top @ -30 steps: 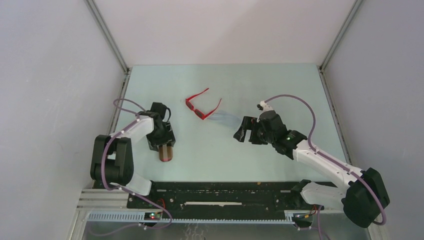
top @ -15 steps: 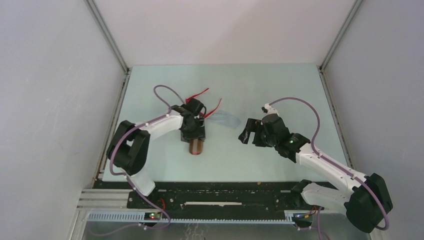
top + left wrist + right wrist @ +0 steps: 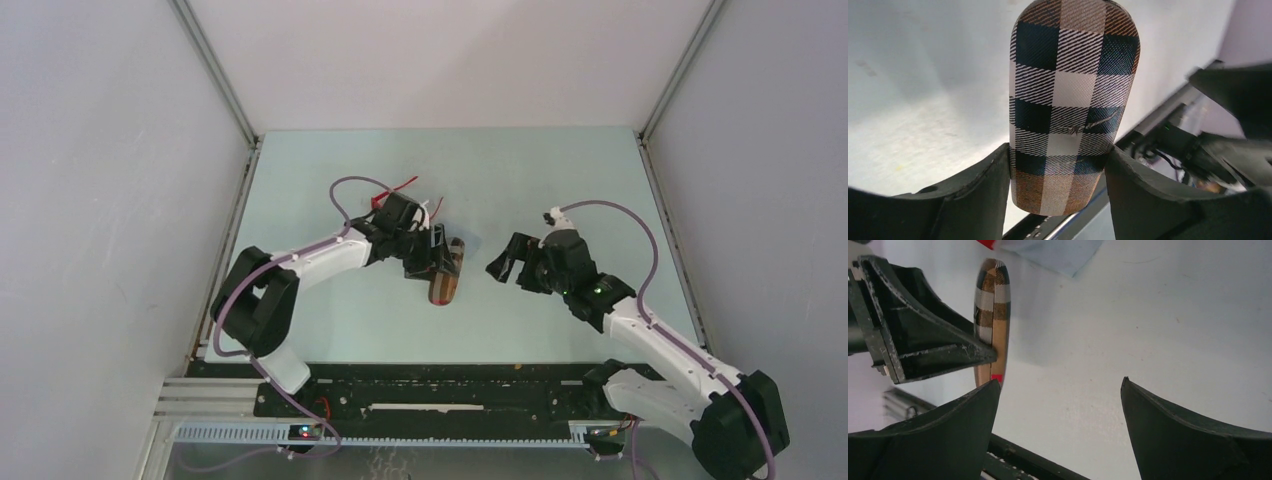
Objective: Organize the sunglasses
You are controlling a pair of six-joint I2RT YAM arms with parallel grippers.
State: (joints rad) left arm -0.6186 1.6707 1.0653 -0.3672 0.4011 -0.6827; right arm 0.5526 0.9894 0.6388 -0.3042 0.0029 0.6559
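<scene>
Sunglasses (image 3: 404, 184), one pair, lie on the pale green table (image 3: 330, 160) at about eleven o'clock from its middle. From where I stand only scraps show: a thin bright red arm poking out toward twelve and a red tip on the far side of the left wrist, which covers the rest. I cannot make out the lenses. In the right wrist view, one red corner peeks in at the top edge.

One case (image 3: 444, 285) is the only container, a brown oblong with dark and white plaid squares. It sits near the table's middle, at roughly five o'clock from the sunglasses, and points toward six. The left gripper (image 3: 437, 262) is clenched on it, a black finger pressed to each long side. Seen edge-on from the right wrist, its two halves meet along a seam and look closed. What it holds is hidden.

One pale blue cloth (image 3: 1058, 252) lies flat beyond the case's far end, just beside the red corner.

The right gripper (image 3: 510, 268) hangs at three o'clock of the case, near it but apart. Its jaws are spread wide with nothing between them.
</scene>
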